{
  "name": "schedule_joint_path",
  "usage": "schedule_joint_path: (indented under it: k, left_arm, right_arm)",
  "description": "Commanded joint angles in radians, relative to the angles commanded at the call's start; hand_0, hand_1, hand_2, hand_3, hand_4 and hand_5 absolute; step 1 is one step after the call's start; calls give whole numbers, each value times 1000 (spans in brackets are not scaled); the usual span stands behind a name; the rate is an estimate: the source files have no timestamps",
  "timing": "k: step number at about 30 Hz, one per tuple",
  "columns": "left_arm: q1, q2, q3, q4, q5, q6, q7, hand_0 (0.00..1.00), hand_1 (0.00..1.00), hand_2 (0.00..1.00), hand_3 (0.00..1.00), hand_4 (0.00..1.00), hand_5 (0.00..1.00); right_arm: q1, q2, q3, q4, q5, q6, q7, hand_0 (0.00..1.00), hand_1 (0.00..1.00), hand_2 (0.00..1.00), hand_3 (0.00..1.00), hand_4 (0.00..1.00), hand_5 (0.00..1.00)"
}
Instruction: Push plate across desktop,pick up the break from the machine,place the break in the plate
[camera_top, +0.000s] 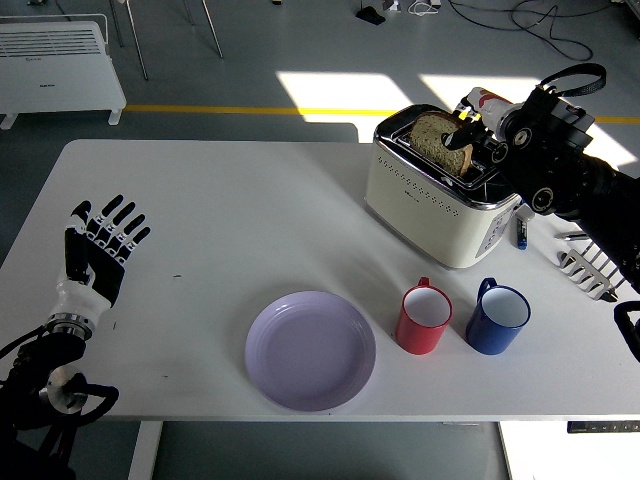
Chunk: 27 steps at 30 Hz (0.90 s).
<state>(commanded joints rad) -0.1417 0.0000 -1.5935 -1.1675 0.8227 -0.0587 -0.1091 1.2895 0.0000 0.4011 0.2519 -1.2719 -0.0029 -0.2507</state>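
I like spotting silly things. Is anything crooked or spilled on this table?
Nothing is spilled. The brown bread slice leans at a tilt, half out of the cream toaster, because the right hand grips it. The lilac plate, red mug and blue mug sit upright.

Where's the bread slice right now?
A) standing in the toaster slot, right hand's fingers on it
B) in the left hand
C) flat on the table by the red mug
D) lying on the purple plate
A: the bread slice stands in the slot of the toaster with the right hand gripping it; the purple plate holds nothing.
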Motion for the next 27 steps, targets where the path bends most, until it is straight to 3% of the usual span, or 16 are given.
schedule_joint_path:
  k: [6,15,27]
  left_arm:
    - [-1,0,-4,0,0,0,0,775,788,828,796,575,998]
    - [2,0,-7,0,0,-2,0,774,788,827,796,575,998]
    - [9,0,-10,0,-1,0,-1,773,788,827,796,574,998]
  right_arm:
    - [9,0,1,8,-22,-8,-9,352,380,438,452,478,148]
    - [46,0,83,58,-127,2,-36,341,376,433,446,460,151]
    - [71,0,171,203,-245,-1,-68,327,375,427,439,432,174]
